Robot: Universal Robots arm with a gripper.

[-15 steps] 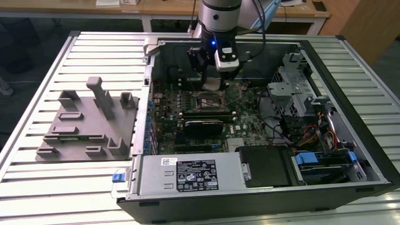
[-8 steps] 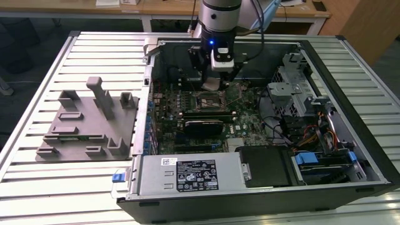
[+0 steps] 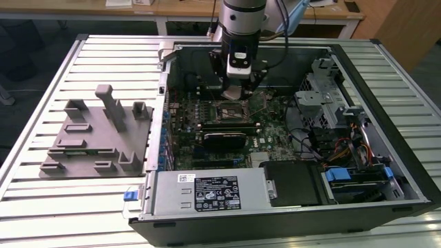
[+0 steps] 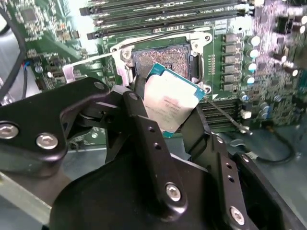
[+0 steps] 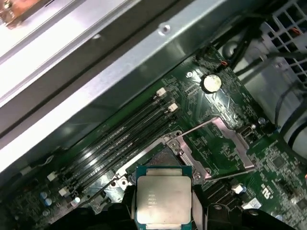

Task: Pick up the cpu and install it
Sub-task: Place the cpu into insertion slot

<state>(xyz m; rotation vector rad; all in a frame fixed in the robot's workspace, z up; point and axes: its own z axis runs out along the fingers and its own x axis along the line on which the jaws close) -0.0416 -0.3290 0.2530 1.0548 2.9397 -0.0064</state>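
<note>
Gripper with jaws closed on opposite edges of the cpu. The chip hangs tilted just above the open socket

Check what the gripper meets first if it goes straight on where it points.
Likely the open socket on the motherboard; the cpu clamped in the gripper would touch it before the fingers do. Nothing else shows in between in the second wrist view, but the gap is hard to judge.

cpu: lower corner and side edges are covered by the gripper.
socket: part is hidden behind the cpu.
arm: cut off by the exterior view's top edge.
</note>
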